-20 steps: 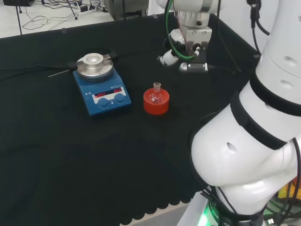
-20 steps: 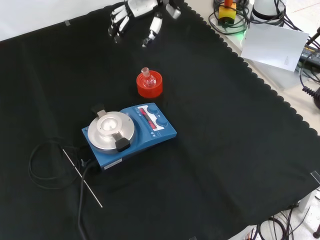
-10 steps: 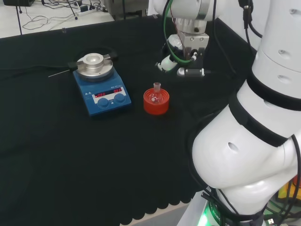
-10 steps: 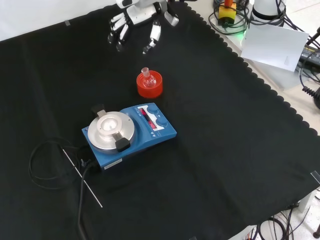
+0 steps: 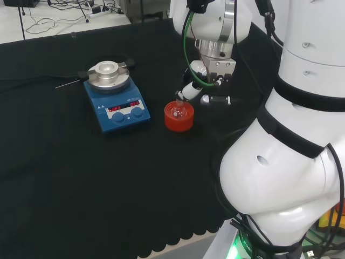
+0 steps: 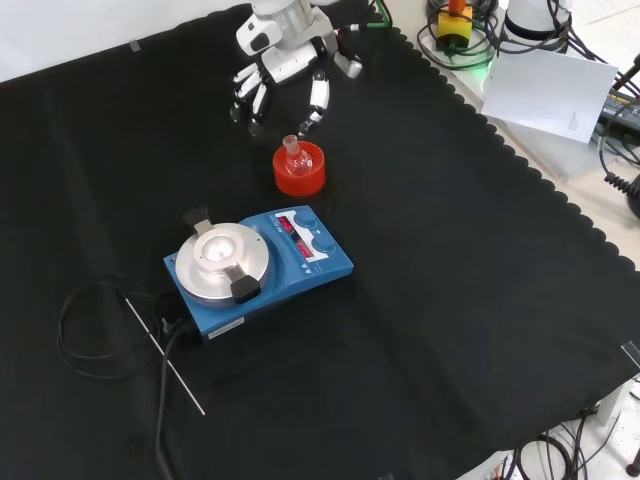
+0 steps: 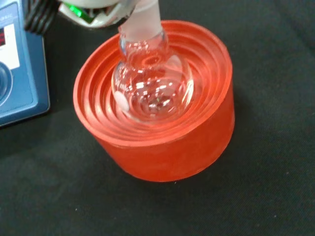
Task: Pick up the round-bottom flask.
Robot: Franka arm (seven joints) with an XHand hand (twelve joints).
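Note:
The round-bottom flask (image 6: 293, 153), small and of clear glass with a short neck, sits upright in a red ribbed ring stand (image 6: 300, 175) near the cloth's middle. In the front view the hand (image 6: 285, 68) hangs just beyond and above it, open, with its fingers (image 6: 317, 97) spread and pointing down at either side of the neck, touching nothing. In the head view the hand (image 5: 215, 73) is just right of the flask (image 5: 179, 106), a fingertip close to its neck. The wrist view looks down on the flask (image 7: 152, 83) in its stand (image 7: 162, 147), with a blurred part of the hand (image 7: 93, 10) beside the neck.
A blue hotplate stirrer (image 6: 260, 265) with a round metal top stands right in front of the stand in the front view, its cable (image 6: 85, 330) coiled to the left beside a thin rod (image 6: 165, 355). In the head view the arm's white links (image 5: 291, 135) stand at the right.
The hand has come down and toward the flask from the cloth's far edge, ending just above and beside the stand. The flask and the stirrer have not moved.

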